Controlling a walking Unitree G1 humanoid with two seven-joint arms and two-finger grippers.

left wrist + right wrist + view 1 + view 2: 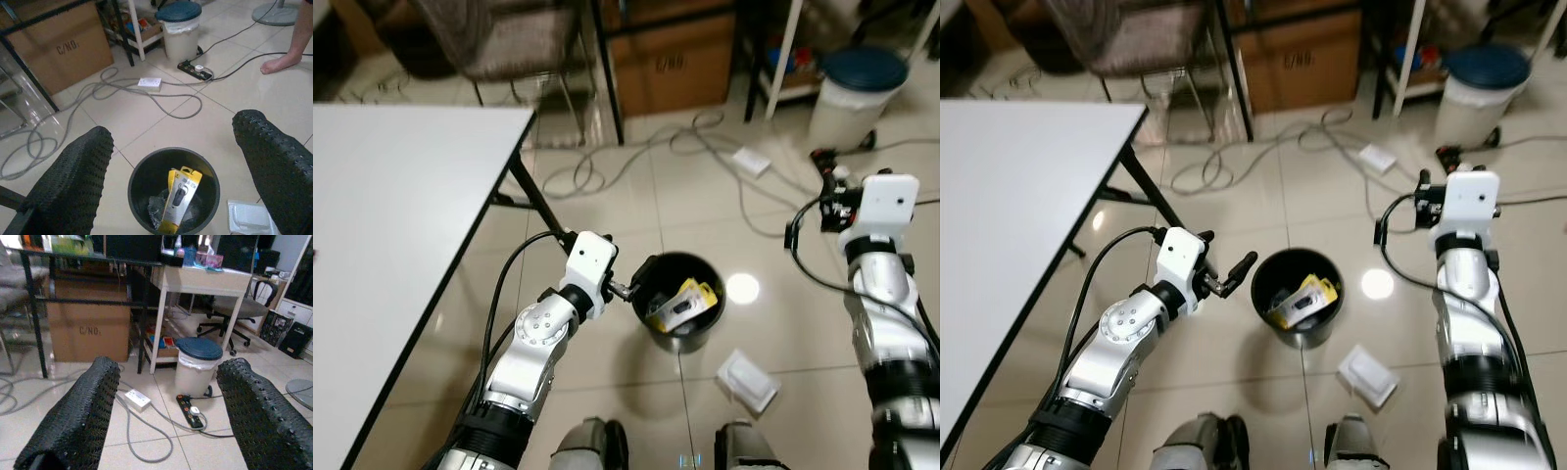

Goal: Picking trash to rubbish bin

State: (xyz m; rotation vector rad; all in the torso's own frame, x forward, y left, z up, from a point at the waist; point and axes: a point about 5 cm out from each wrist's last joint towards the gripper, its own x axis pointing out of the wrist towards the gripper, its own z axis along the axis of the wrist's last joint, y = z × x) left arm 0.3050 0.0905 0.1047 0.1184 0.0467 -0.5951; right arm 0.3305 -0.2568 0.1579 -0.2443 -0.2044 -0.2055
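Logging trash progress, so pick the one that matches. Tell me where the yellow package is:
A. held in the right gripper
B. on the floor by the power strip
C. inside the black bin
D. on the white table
C: the yellow package stands inside the black bin, also seen between the open left gripper fingers from the wrist view; the right gripper is open and empty.

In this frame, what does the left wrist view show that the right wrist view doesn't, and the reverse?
Left wrist view alone: the black round rubbish bin holding a yellow packaged item, a white plastic tray on the tiles, and a person's bare foot. Right wrist view alone: a beige desk and a black office chair. Both: the brown cardboard box, the blue-lidded white bin, the white power strip and an open gripper.
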